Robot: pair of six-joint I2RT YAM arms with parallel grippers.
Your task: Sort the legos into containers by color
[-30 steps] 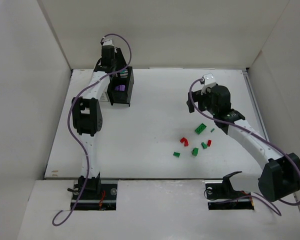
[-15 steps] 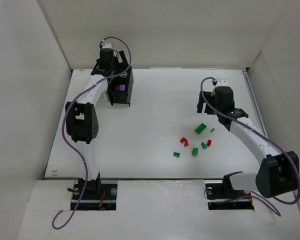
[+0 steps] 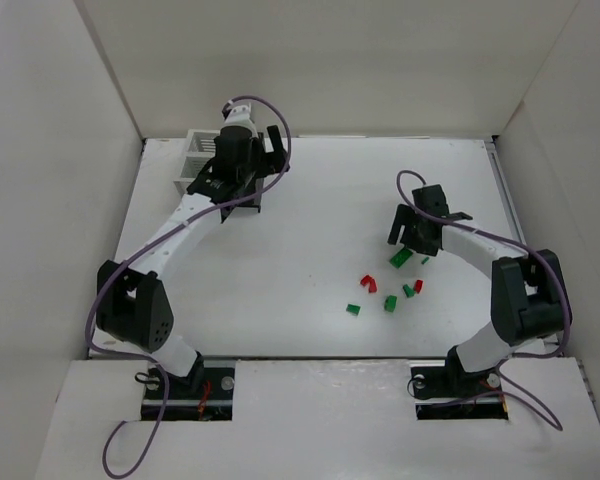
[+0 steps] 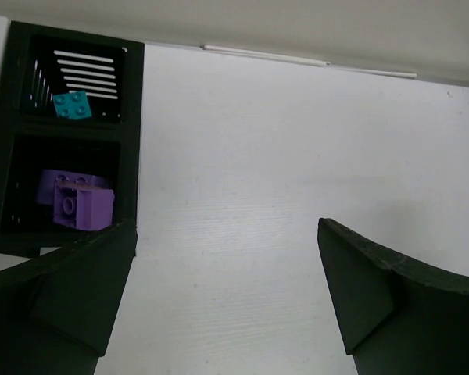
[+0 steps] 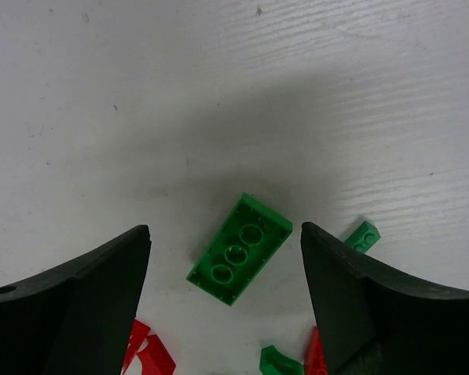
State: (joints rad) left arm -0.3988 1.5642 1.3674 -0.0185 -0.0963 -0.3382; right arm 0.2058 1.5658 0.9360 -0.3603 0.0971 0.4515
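Observation:
My left gripper (image 4: 227, 289) is open and empty over bare table, just right of the black container (image 4: 66, 130). That container holds a teal lego (image 4: 72, 104) in one cell and two purple legos (image 4: 82, 207) in the other. The white container (image 3: 198, 150) stands against its left side. My right gripper (image 5: 225, 289) is open, low over the table, with an upside-down green lego (image 5: 240, 248) lying between its fingers and touching neither. Red legos (image 3: 368, 283) and small green legos (image 3: 390, 302) are scattered near it.
A tiny green piece (image 5: 363, 235) lies by the right finger, with a red piece (image 5: 144, 355) and another green piece (image 5: 280, 361) close to the fingertips. White walls enclose the table on three sides. The left arm (image 3: 180, 225) stretches diagonally across the left half.
The left gripper has opened and swung right, off the black container. The right gripper has dropped down over the green lego and its jaws have narrowed a little.

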